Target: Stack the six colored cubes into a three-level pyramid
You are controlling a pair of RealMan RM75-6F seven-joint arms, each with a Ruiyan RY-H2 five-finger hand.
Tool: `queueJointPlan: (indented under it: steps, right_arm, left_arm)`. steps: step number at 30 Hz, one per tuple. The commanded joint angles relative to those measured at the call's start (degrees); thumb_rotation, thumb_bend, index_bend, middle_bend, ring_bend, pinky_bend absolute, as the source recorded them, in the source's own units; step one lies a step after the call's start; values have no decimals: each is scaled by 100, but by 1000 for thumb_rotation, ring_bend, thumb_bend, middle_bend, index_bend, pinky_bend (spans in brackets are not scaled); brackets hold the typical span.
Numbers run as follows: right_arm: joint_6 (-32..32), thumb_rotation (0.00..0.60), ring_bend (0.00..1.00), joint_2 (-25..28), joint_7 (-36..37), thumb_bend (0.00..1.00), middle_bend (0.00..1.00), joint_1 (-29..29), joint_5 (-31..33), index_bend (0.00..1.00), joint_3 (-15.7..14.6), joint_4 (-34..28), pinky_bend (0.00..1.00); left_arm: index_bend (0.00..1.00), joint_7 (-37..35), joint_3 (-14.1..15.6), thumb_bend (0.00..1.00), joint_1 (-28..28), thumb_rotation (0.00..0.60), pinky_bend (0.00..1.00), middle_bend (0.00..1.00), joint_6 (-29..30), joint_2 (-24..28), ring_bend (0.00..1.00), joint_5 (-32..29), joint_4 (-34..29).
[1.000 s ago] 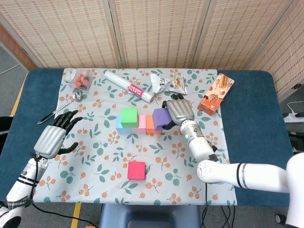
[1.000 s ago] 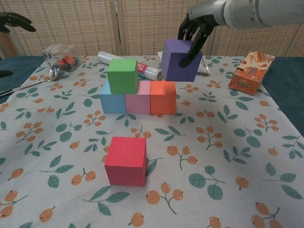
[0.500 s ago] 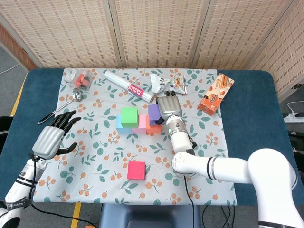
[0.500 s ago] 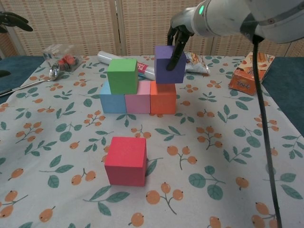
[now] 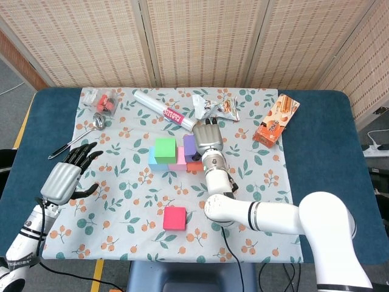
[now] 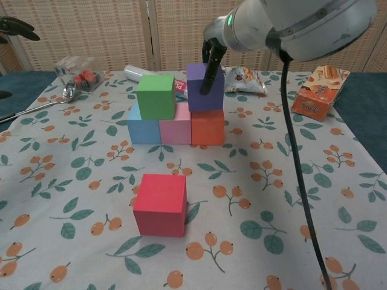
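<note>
Nearest the robot, the red cube (image 6: 159,203) sits alone on the floral tablecloth (image 6: 266,199), well apart from the others at about 6 o'clock from the stack. The left hand (image 5: 67,176) hovers over the cloth's edge at 9 o'clock, holding nothing, its fingers spread wide.

Farther in, three cubes form a touching row: the blue cube (image 6: 143,125) on the left, the pink cube (image 6: 176,125) in the middle, the orange cube (image 6: 207,126) on the right. The green cube (image 6: 156,95) rests on top, straddling the blue and pink ones. The purple cube (image 6: 204,87) is held just above the orange cube and overlaps the pink one, just beside the green cube with a narrow gap between them. The right hand (image 5: 206,137) holds the purple cube from above, its dark fingers (image 6: 209,66) wrapped down over the front face.

Beyond the stack, at 12 o'clock, lie a plastic-wrap roll (image 5: 165,110) and a crumpled snack bag (image 5: 217,104). An orange snack box (image 5: 276,118) lies at 2 o'clock. At 10 o'clock are a metal spoon (image 5: 77,137) and a clear packet of red items (image 5: 101,100).
</note>
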Motion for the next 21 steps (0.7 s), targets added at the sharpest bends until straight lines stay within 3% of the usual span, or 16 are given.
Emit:
queueJointPlan:
  steps: [1, 21]
  right_arm:
    - [-1, 600, 198, -39, -56, 297, 466, 2, 45, 556, 51, 29, 191]
    - [-32, 600, 198, -423, -496, 297, 466, 55, 116, 548, 316, 454, 188]
  left_arm:
    - [137, -43, 2, 292, 14, 600, 118, 17, -2, -8, 0, 17, 27]
    - [131, -263, -14, 290, 89, 600, 118, 16, 3, -73, 0, 91, 223]
